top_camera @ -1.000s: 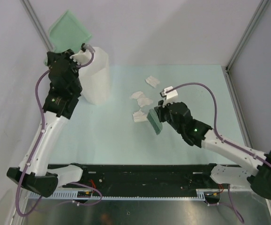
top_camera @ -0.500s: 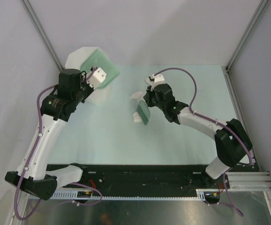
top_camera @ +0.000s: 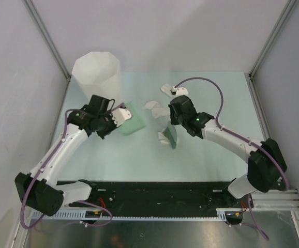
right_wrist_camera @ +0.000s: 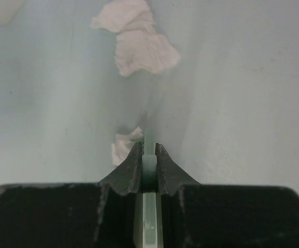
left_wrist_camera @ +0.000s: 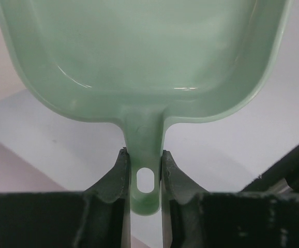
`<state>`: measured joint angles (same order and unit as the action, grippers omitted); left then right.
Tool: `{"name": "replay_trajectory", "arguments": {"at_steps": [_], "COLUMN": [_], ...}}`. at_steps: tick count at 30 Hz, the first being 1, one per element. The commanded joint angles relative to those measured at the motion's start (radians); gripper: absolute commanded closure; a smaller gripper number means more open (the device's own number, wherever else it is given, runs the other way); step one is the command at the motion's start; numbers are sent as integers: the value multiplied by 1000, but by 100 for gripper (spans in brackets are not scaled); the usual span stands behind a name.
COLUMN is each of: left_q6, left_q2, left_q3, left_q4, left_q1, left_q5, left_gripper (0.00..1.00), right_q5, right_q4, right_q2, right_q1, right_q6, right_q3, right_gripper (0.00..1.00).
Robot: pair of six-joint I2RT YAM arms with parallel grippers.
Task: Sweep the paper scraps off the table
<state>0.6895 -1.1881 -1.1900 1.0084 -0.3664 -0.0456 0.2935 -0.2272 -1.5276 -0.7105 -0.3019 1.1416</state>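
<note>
Several crumpled white paper scraps lie mid-table [top_camera: 211, 93]: one at the back [top_camera: 166, 89], two together [top_camera: 156, 108], one [top_camera: 162, 137] against the green sweeper blade [top_camera: 171, 135]. My right gripper [top_camera: 176, 120] is shut on that blade; the right wrist view shows the thin blade [right_wrist_camera: 148, 155] edge-on between the jaws, a scrap [right_wrist_camera: 122, 147] just left of it and a larger wad [right_wrist_camera: 139, 44] farther off. My left gripper [top_camera: 117, 118] is shut on the handle of a mint-green dustpan [top_camera: 131, 120], low over the table left of the scraps. The left wrist view shows the pan [left_wrist_camera: 139, 57] empty.
A tall white faceted bin [top_camera: 96, 72] stands at the back left, just behind the left arm. Grey walls and metal frame rails edge the table on both sides. The black front rail [top_camera: 154, 188] runs along the near edge.
My left arm swung the dustpan from above the bin down to the table, left of the scraps. My right arm pulled the blade nearer, and one scrap moved with it.
</note>
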Motion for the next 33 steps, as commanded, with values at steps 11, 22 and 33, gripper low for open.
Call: {"name": "replay_trajectory", "arguments": {"at_steps": [11, 22, 33], "left_q6": [10, -22, -25], "left_q2": [-244, -407, -456], "left_q3": [144, 135, 124], "left_q4": [-17, -67, -86], "left_q1": [-135, -258, -289], "left_q5": [-86, -27, -8], "left_gripper": [100, 100, 100], "right_q5": [91, 691, 586], "right_q4": [-205, -305, -84], "right_q2": [397, 334, 132], "right_q1": [-90, -124, -244], "right_q6": [-55, -36, -19], "right_q3": [-17, -117, -132], "right_gripper": [100, 100, 100]}}
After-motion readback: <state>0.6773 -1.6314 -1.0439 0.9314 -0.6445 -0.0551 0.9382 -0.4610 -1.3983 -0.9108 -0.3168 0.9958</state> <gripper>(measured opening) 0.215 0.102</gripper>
